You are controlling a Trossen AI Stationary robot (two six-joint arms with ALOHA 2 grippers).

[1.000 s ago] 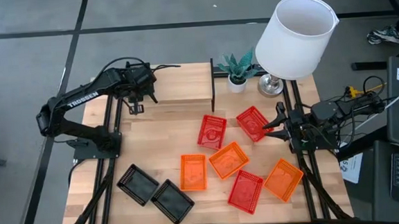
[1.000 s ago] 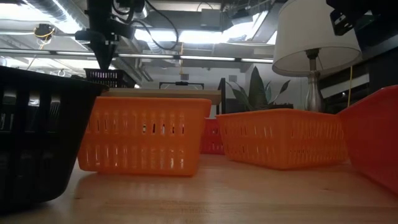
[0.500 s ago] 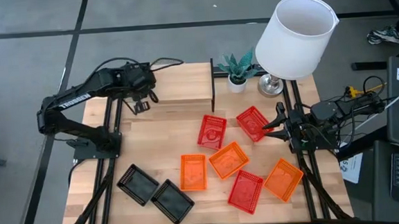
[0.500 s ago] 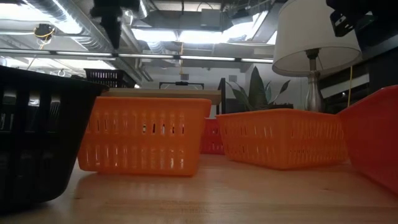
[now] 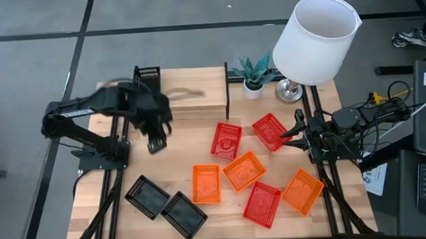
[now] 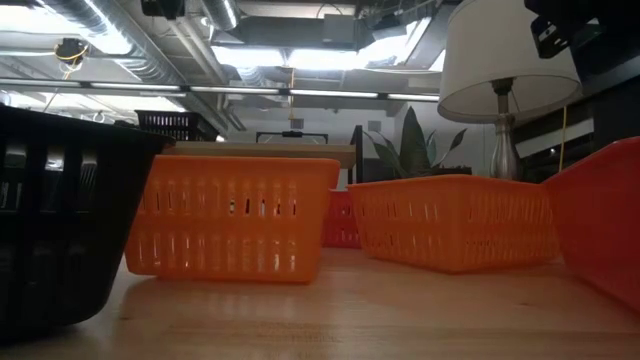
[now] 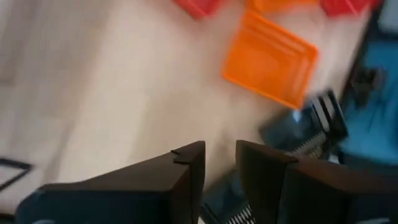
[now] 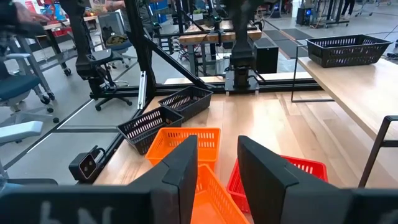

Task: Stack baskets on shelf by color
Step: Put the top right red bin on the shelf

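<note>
One black basket (image 5: 147,76) (image 6: 178,124) stands on its base at the left end of the light-wood shelf (image 5: 193,91). Two more black baskets (image 5: 164,205) sit at the table's near-left. Three orange baskets (image 5: 206,183) (image 5: 244,169) (image 5: 302,190) and three red baskets (image 5: 226,139) (image 5: 270,131) (image 5: 262,203) lie about the table's middle and right. My left gripper (image 5: 155,142) (image 7: 221,163) hovers open and empty over bare table, near of the shelf. My right gripper (image 5: 290,137) (image 8: 217,174) waits open beside the far-right red basket.
A white lamp (image 5: 316,37) and a small potted plant (image 5: 253,74) stand at the far right, beside the shelf's black metal leg (image 5: 227,89). Bare wood (image 5: 170,148) lies between the shelf and the baskets. Cables and gear crowd the right edge (image 5: 375,109).
My left gripper has risen from the black basket at the shelf's left end, then swung toward the table's near edge and a little right. It now hangs over the bare table. The basket stays on the shelf, partly uncovered in the high view.
</note>
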